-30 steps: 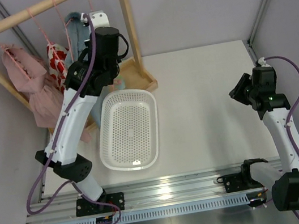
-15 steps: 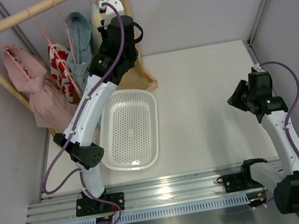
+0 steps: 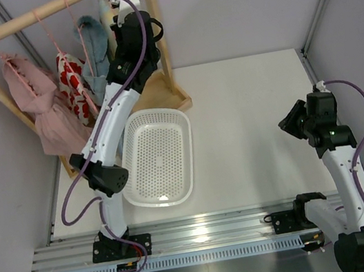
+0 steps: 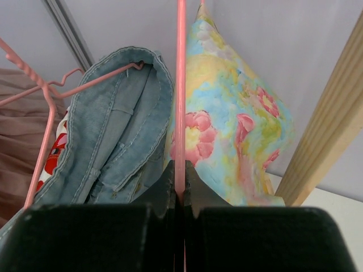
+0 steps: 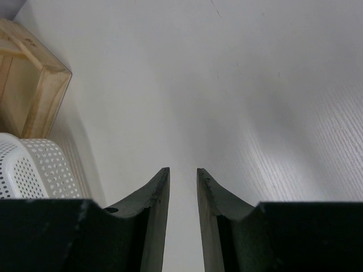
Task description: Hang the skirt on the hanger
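Skirt (image 4: 238,130): soft woven cloth, matt, printed. Hanger (image 4: 181,85): thin pink wire, smooth, slight sheen. Denim garment (image 4: 119,141) at 9 o'clock of it: coarse twill, stitched seams. Rack post (image 4: 329,130): bare pale wood, visible grain. Basket (image 3: 158,157): white perforated plastic. Tabletop (image 5: 255,85): matt white.

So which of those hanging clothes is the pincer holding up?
The yellow-and-turquoise flowered skirt, rightmost by the wooden post: the left pincer is shut on its pink hanger. The denim piece hangs beside it, ungripped.
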Available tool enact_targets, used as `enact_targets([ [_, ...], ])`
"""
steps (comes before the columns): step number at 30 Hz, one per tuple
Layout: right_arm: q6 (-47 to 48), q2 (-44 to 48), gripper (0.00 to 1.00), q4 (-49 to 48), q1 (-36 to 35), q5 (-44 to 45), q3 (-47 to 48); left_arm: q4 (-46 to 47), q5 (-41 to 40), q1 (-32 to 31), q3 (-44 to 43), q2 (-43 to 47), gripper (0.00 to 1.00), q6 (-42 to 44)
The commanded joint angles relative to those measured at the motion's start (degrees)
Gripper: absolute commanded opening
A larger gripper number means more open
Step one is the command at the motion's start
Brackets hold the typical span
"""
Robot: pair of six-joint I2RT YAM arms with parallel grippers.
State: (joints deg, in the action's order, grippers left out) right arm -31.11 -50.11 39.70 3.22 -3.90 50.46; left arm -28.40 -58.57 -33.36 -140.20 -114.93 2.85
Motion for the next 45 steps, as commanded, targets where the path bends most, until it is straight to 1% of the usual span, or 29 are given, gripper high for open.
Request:
enact_targets([
  [1, -1.9, 1.4, 0.32, 0.2, -0.1, 0.4, -0.3, 2.6, 2.5, 1.8, -2.8, 0.5, 0.0, -1.7],
  [7, -2.1, 1.2, 0.32, 0.5, -0.1, 0.4, 0.1, 1.8, 6.0, 3.0, -3.2, -1.3, 0.0, -5.0],
  [14, -2.1, 0.4, 0.32, 0.2, -0.1, 0.2, 0.3, -3.5, 8.6, 4.0, -4.1, -3.7, 0.0, -10.7],
  [20, -1.8, -0.2, 0.32, -0.1, -0.1, 0.0, 0.2, -4.8, 9.4, 4.1, -4.0, -3.8, 0.0, -13.0],
  [24, -1.6, -0.6, 0.33, -0.6, -0.1, -0.7, 0.2, -6.3, 11.9, 3.9, -3.8, -3.4, 0.01, -14.5],
  [25, -1.4, -0.6, 0.33, -0.8, -0.1, -0.8, 0.3, -6.3, 12.1, 3.7, -3.6, -3.1, 0.03, -14.5],
  [26, -1.2, -0.7, 0.33, -1.0, -0.1, -1.2, 0.3, -6.1, 12.1, 3.7, -3.4, -2.9, 0.09, -14.5],
  [27, -1.1, -0.8, 0.33, -1.1, -0.1, -1.5, 0.3, -5.9, 12.2, 3.2, -2.9, -2.6, 0.22, -14.4],
  [30, -0.7, -1.0, 0.34, -1.5, -0.1, -2.3, 0.4, -5.0, 12.0, 2.1, -2.6, -1.4, 0.42, -13.1],
  [31, -0.6, -1.0, 0.34, -1.6, -0.1, -2.6, 0.4, -4.8, 11.6, 1.7, -2.5, -0.8, 0.52, -12.8],
  [32, -0.4, -1.0, 0.35, -1.8, -0.1, -2.8, 0.3, -4.8, 11.5, 1.4, -2.7, -0.4, 0.58, -12.4],
  [33, -0.2, -1.0, 0.35, -1.8, -0.1, -3.2, 0.3, -4.8, 11.7, 0.8, -2.6, 0.1, 0.67, -12.3],
  [35, 0.3, -1.1, 0.37, -2.2, -0.1, -4.0, 0.5, -5.0, 11.7, 0.1, -2.6, 1.7, 0.74, -12.0],
  [36, 1.0, -1.1, 0.38, -2.3, -0.1, -4.6, 0.7, -5.2, 12.0, -0.5, -2.4, 2.2, 0.79, -12.0],
  [37, 1.2, -1.1, 0.39, -2.6, -0.1, -5.1, 0.9, -5.3, 12.2, -0.8, -2.4, 2.8, 0.81, -12.0],
  [38, 1.7, -1.0, 0.43, -3.0, -0.2, -5.5, 1.0, -6.0, 12.5, -1.1, -2.3, 4.0, 0.83, -12.1],
  [39, 2.6, -1.0, 0.44, -3.4, -0.2, -6.1, 1.4, -6.3, 12.6, -1.9, -2.3, 4.6, 0.87, -12.0],
  [41, 3.3, -1.1, 0.5, -4.2, -0.4, -7.7, 2.1, -7.4, 13.7, -2.8, -2.1, 6.7, 0.9, -11.8],
  [42, 3.8, -1.0, 0.53, -4.7, -0.6, -8.4, 2.8, -7.9, 14.2, -3.9, -2.1, 7.4, 0.95, -11.7],
  [43, 4.5, -1.0, 0.58, -5.7, -0.8, -9.6, 3.2, -8.4, 14.7, -4.4, -2.1, 8.1, 0.99, -11.6],
  [45, 5.4, -1.2, 0.64, -6.8, -1.8, -11.6, 4.2, -11.6, 17.3, -5.8, -2.2, 10.7, 0.99, -11.6],
])
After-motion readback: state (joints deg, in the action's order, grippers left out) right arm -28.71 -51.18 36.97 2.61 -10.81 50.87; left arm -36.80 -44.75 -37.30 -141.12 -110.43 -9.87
